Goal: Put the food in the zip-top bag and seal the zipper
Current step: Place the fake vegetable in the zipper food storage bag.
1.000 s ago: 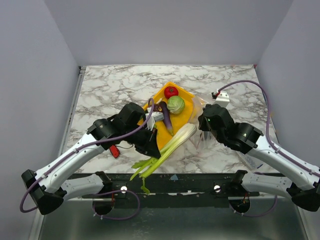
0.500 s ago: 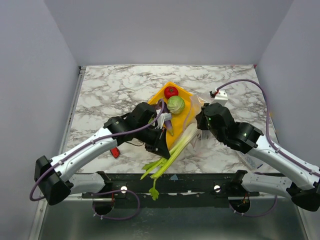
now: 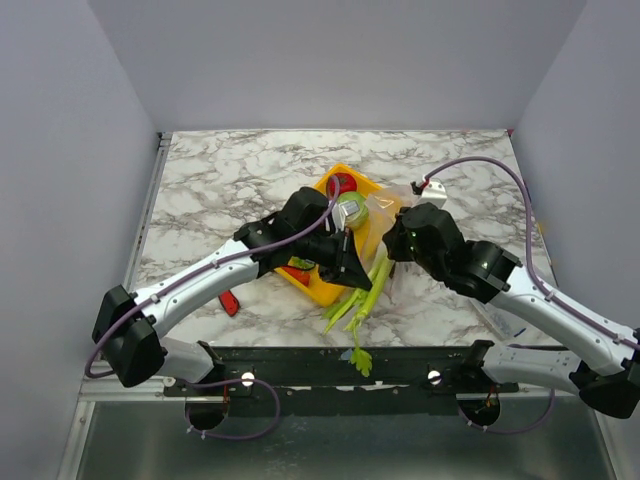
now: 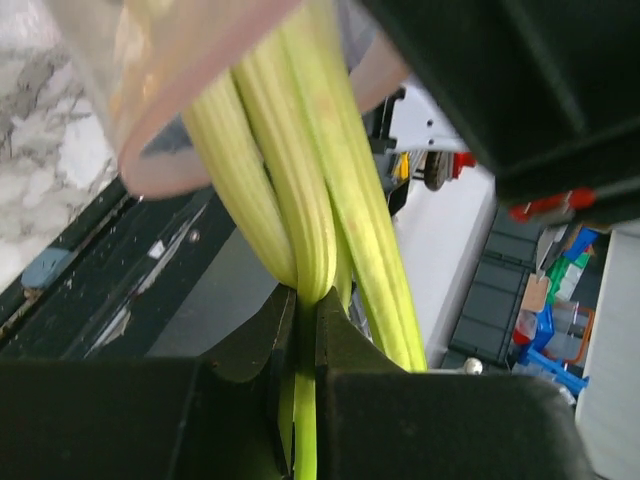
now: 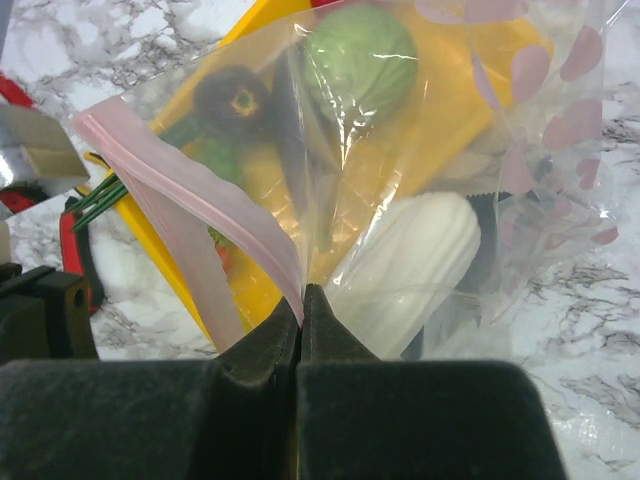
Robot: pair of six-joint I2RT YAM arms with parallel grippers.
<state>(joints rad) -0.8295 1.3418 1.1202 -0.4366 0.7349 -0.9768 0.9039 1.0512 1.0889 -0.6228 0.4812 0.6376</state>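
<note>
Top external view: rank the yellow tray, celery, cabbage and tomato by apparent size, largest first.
1. yellow tray, though the left arm covers part of it.
2. celery, long but thin.
3. cabbage.
4. tomato, partly hidden, so its gap to the cabbage is unsure.

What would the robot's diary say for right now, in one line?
left gripper: shut on celery | right gripper: shut on bag | celery: white end at bag

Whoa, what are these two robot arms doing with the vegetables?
They are bagging vegetables. The right arm has its jaws shut on the mouth edge of a clear zip-top bag. The left arm has its jaws shut on a bunch of celery, whose pale end seems to sit in the bag's mouth. A cabbage and tomato lie on the yellow tray; the zipper is unsealed.
</note>
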